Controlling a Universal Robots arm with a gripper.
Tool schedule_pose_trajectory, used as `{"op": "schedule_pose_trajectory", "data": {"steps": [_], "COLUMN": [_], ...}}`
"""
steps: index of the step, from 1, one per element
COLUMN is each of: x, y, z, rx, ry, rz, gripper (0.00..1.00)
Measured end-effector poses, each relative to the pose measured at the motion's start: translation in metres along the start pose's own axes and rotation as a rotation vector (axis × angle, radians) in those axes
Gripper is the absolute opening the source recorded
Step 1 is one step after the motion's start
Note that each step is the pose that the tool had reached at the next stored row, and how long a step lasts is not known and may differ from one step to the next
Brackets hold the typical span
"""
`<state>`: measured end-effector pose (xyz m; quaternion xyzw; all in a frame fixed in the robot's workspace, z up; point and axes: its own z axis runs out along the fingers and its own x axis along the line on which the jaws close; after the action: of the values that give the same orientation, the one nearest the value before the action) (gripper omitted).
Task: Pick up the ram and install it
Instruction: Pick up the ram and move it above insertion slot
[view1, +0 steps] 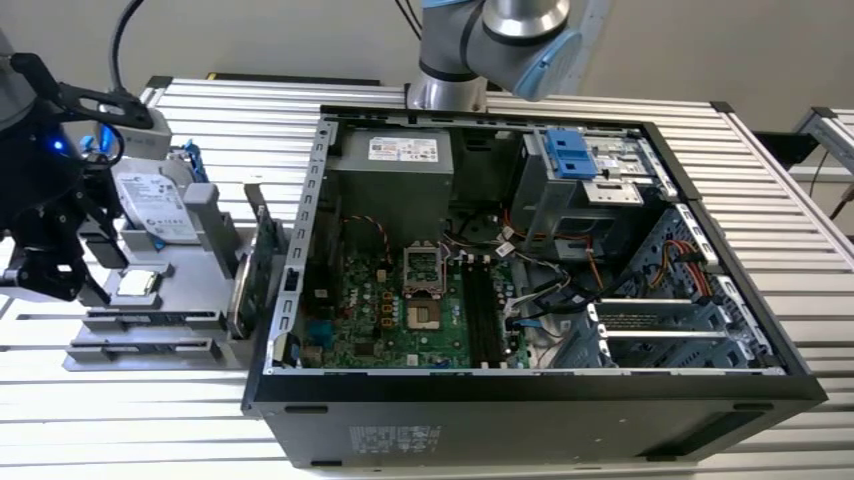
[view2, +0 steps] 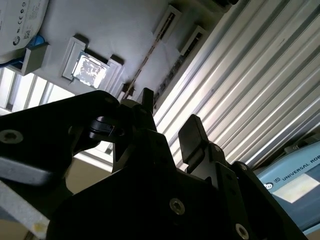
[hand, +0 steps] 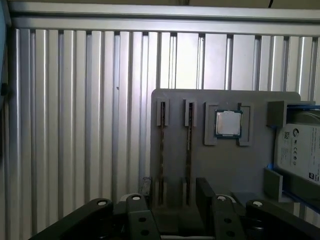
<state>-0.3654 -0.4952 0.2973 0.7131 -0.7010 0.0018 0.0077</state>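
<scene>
Two thin dark ram sticks stand on edge in the slots of a grey holder (hand: 225, 170): one ram stick (hand: 161, 150) and a second ram stick (hand: 188, 150) beside it. My gripper (hand: 175, 192) hovers above that end of the holder, open, with nothing between its black fingers (hand: 205, 192). In the second wrist view the gripper (view2: 170, 122) shows the same gap, and a ram stick (view2: 145, 62) runs as a thin line in its slot. In the exterior view the gripper (view1: 80, 270) hangs at the exterior view's left, over the holder (view1: 160, 300).
The holder also carries a square silver processor chip (hand: 228, 123) and a hard drive (hand: 300, 150) in a blue frame. An open computer case (view1: 534, 390) lies in the middle with its green motherboard (view1: 387, 320) and long dark memory slots (view1: 481, 315). The table (view1: 240, 120) is ribbed aluminium.
</scene>
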Motion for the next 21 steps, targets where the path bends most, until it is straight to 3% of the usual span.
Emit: {"op": "schedule_pose_trajectory", "data": {"steps": [8, 21], "x": [0.0001, 0.0003], "y": [0.0000, -0.0001], "z": [0.0035, 0.0152], "rx": [-0.0008, -0.0010], "ry": [-0.0001, 0.0005], "rz": [0.000, 0.000], "gripper": [1.00, 1.00]}}
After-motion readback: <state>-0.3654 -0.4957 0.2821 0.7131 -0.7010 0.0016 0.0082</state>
